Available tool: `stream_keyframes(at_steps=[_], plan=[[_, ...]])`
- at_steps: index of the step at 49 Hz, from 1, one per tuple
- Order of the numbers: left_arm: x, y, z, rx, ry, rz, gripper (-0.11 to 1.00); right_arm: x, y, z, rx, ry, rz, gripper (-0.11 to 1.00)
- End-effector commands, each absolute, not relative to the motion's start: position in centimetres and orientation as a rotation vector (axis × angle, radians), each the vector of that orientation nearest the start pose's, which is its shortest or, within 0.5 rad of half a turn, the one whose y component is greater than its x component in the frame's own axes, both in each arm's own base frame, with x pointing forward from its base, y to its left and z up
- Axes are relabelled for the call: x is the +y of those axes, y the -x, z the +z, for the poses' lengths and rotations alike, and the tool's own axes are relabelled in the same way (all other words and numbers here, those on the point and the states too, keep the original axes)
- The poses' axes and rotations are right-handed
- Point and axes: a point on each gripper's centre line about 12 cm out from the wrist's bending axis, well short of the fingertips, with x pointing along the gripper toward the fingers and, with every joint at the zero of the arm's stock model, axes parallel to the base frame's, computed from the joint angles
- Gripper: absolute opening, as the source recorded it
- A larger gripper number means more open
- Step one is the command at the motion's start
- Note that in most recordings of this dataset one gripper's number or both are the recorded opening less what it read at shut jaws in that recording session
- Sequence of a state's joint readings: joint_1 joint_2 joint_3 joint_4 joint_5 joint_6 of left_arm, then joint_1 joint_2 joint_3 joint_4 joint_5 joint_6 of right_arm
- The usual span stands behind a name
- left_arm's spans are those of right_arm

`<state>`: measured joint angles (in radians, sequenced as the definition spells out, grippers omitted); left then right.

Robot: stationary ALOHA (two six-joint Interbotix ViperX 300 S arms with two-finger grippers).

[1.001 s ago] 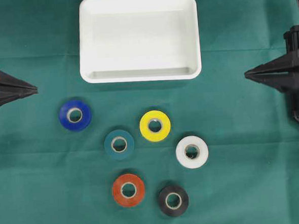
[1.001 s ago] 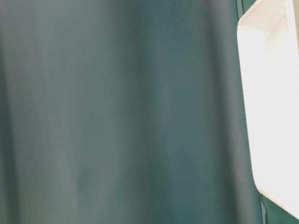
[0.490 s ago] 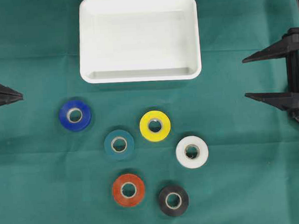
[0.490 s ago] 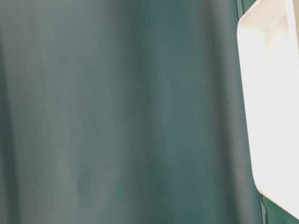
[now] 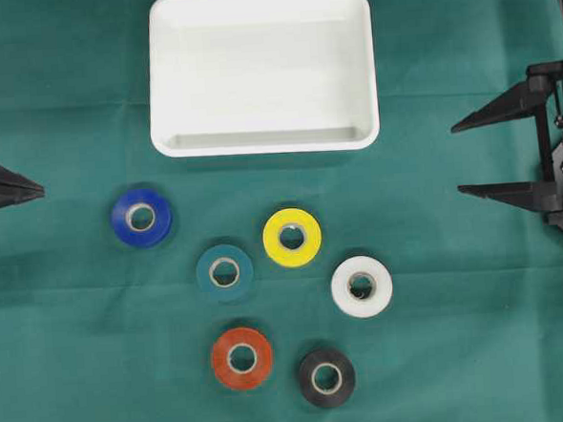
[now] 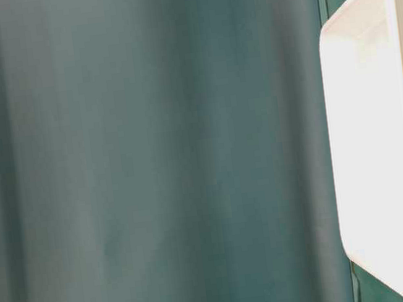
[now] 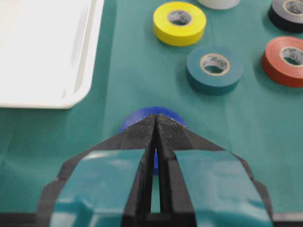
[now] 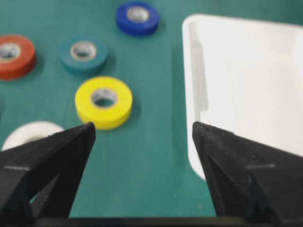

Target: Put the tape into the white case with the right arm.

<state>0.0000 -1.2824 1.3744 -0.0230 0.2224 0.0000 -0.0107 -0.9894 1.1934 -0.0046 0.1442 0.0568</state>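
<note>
- Right gripper jaws spread wide, empty, ready for a roll.
- Yellow tape ahead, nearer one finger; white case beyond the other, empty.
- Left gripper jaws closed, idle; blue tape just past tips.

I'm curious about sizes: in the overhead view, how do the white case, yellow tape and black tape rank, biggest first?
1. White case, by far the largest.
2. Yellow tape and black tape: they look about alike, so I won't rank them.
</note>
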Motion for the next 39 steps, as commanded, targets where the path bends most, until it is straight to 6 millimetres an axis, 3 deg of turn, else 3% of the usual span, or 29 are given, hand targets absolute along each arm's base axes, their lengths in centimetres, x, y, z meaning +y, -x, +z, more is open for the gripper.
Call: stream_keyframes(at_steps=[1,16,39], plan=[[-0.1,-14.2,21.0,0.302,0.026,-0.003,0.01,-0.2,-18.9,24.5,0.346,-0.057,-0.022,0.54],[-0.1,-14.2,21.0,0.301,0.027,-0.003,0.01,-0.2,-18.9,23.9,0.366,-0.059,-0.020,0.54],[-0.1,-14.2,21.1,0.299,0.027,-0.003,0.01,2.3,-18.3,22.1,0.401,-0.021,0.116,0.51]])
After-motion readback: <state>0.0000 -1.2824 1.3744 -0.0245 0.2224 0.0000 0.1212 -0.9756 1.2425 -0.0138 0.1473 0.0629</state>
